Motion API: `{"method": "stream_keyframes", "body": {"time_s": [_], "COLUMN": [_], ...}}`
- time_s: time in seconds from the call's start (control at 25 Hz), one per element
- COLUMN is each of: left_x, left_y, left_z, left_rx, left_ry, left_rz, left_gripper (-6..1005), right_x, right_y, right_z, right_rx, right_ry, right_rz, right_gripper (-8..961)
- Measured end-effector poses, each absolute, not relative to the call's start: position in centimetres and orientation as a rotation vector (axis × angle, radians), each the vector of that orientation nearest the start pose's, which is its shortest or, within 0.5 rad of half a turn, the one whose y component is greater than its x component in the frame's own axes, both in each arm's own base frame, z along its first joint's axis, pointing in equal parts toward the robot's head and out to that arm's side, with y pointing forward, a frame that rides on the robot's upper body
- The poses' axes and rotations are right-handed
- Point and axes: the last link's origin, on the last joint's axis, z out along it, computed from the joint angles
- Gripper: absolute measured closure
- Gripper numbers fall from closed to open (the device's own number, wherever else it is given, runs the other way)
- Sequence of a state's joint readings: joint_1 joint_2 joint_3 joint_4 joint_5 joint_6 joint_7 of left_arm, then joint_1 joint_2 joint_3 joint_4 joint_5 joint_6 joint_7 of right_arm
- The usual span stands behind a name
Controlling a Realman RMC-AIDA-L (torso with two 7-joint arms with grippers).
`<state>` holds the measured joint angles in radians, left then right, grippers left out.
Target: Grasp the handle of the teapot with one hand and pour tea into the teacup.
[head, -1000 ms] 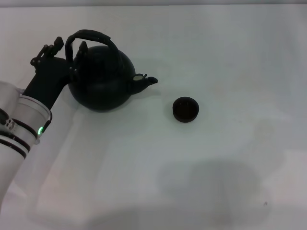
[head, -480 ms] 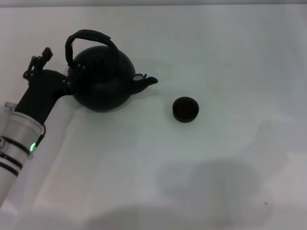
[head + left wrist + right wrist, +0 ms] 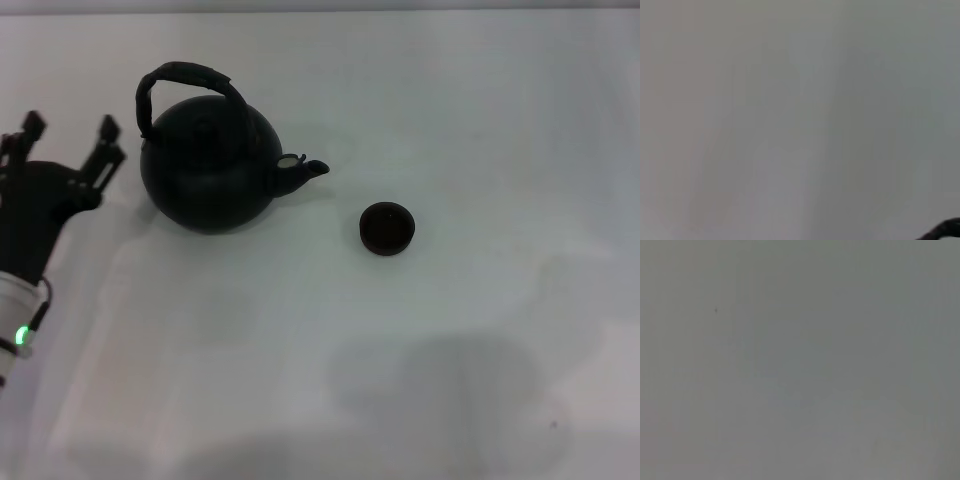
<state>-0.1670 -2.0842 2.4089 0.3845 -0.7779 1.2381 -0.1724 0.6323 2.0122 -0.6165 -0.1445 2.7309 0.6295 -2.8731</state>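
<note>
Fingers [image 3: 108,135] of left gripper [image 3: 68,131] spread wide, empty, just left of teapot [image 3: 208,170], clear of handle [image 3: 185,78].

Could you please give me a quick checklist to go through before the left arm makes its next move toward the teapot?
1. Left claw open: ok, its fingers are spread wide.
2. Left claw free of the teapot: ok, it sits beside the pot with a gap between them, holding nothing.
3. Handle reachable: ok, it arches upright over the pot with nothing over it.
4. Teacup in place: ok, upright on the table, apart from the spout, which points toward it.
5. Right claw out of the way: cannot tell, it is not in view.
6. Tea in the pot: cannot tell.
</note>
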Motion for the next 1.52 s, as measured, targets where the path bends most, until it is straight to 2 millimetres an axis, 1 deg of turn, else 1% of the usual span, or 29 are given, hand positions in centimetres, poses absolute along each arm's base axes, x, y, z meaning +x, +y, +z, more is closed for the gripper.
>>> {"method": "stream_keyframes", "body": {"time_s": [0.12, 0.2, 0.44, 0.64, 0.8, 0.88, 1.04, 1.2, 1.52], "left_x": [-34.1, -34.7, -36.0, -36.2, -36.2, -36.0, -35.9, -35.9, -36.3], "left_y": [25.2, 25.4, 27.0, 29.0, 31.1, 32.1, 33.6, 34.3, 34.5], "left_z": [-3.7, -3.1, -1.2, -0.1, 0.8, 1.2, 1.5, 1.9, 2.5], "left_rx": [-1.552, -1.52, -1.438, -1.399, -1.345, -1.338, -1.32, -1.293, -1.245], "left_ry": [-0.713, -0.723, -0.742, -0.751, -0.771, -0.767, -0.788, -0.806, -0.81], "left_rz": [-0.825, -0.814, -0.812, -0.807, -0.798, -0.79, -0.773, -0.77, -0.766], "left_gripper": [111, 111, 111, 112, 112, 112, 112, 111, 112], "right_x": [38.3, 38.3, 38.1, 38.2, 38.3, 38.2, 37.7, 37.5, 37.4], "right_y": [40.3, 40.2, 40.0, 39.7, 39.3, 39.0, 38.4, 37.9, 38.1], "right_z": [6.9, 6.6, 5.7, 5.1, 4.3, 3.9, 3.0, 2.5, 2.7], "right_rx": [-1.255, -1.261, -1.28, -1.27, -1.272, -1.279, -1.322, -1.353, -1.353], "right_ry": [0.903, 0.902, 0.917, 0.959, 0.983, 0.983, 0.952, 0.946, 0.94], "right_rz": [0.466, 0.468, 0.47, 0.495, 0.507, 0.518, 0.555, 0.576, 0.576], "right_gripper": [108, 108, 108, 108, 108, 108, 108, 108, 108]}}
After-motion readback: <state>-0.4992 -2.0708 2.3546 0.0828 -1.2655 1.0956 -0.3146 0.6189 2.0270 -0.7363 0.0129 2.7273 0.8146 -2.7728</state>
